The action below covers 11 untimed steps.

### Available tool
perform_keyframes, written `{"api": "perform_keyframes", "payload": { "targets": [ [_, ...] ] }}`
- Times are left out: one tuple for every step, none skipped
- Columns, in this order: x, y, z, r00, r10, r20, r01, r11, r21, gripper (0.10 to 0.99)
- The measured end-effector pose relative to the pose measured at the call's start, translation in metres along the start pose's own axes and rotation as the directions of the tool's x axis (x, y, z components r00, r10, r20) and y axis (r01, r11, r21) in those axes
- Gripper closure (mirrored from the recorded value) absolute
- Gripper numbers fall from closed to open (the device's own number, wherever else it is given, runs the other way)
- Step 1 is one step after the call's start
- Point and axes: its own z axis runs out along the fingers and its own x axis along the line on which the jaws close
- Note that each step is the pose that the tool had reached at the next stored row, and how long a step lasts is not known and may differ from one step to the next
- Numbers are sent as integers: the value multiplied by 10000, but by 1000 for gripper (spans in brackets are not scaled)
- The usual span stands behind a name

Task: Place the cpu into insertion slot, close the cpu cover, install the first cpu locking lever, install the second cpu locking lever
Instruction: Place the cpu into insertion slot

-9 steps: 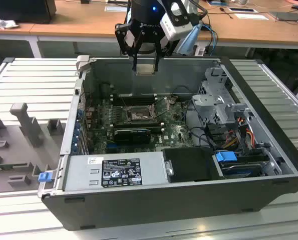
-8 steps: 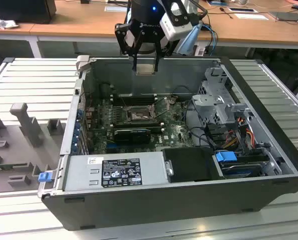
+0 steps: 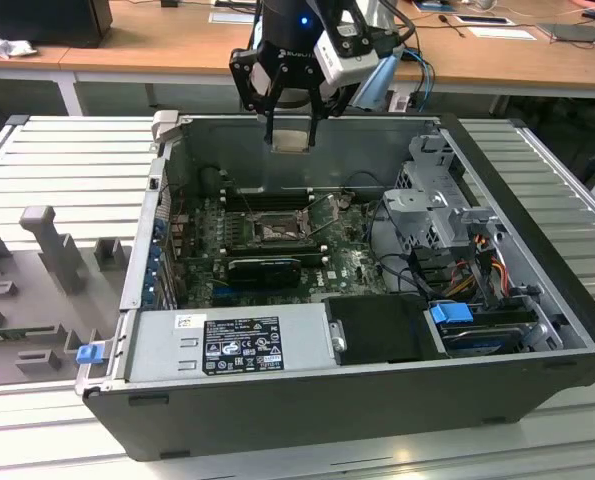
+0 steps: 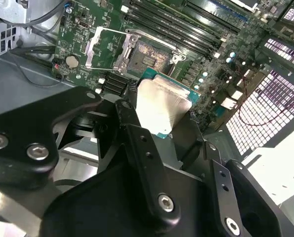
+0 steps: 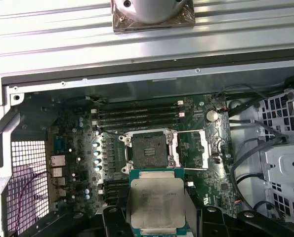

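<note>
cpu (image 3: 290, 139) sits pinched in the gripper (image 3: 291, 130), up in the air over the open computer case (image 3: 307, 400), near its far wall in the exterior view. well clear of the board below, touching nothing but the fingers.

jaws: closed in on the chip's two opposite edges, held apart only by the chip's own width. in both wrist views the pale metal face of the cpu (image 5: 155, 202) shows flat between the black fingers (image 4: 132, 131), with a green edge of substrate showing round it.

insertion slot (image 5: 147, 148): dark square socket on the motherboard (image 3: 347, 265), bare, nothing seated in it. in the first wrist view it lies just beyond the held chip and apart from it. also seen in the exterior view at the middle of the board (image 3: 275, 232), and in the second wrist view (image 4: 149, 54).

cpu cover (image 5: 204, 148): swung open, lying off to one side of the socket with green board showing through its window. same frame seen in the second wrist view (image 4: 90, 49), tilted away from the slot.

memory slots (image 5: 137, 114): long black rows on the far side of the socket from the chip.

second memory bank: black bar just on the near side of the socket in the exterior view.

power supply (image 3: 227, 345): grey box along the near edge of the case.
</note>
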Motion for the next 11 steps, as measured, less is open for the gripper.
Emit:
{"api": "perform_keyframes", "payload": {
  "targets": [
    [0,0,1,10000,8,-1,-8,10000,-1,557],
    [0,0,2,10000,34,2,-34,10000,0,557],
    [-1,-1,2,10000,74,6,-74,10000,-1,557],
    [-1,0,4,9999,153,14,-153,9999,-4,557],
    [-1,0,4,9998,219,20,-219,9998,-6,557],
    [-1,0,4,9995,320,29,-320,9995,-9,557],
    [-1,0,5,9992,407,36,-407,9992,-11,557],
    [0,0,5,9989,465,42,-465,9989,-12,557],
    [0,0,5,9981,608,54,-608,9981,-16,557],
    [0,0,5,9975,699,62,-699,9976,-18,557],
    [0,0,4,9970,769,68,-769,9970,-19,557]
  ]
}}
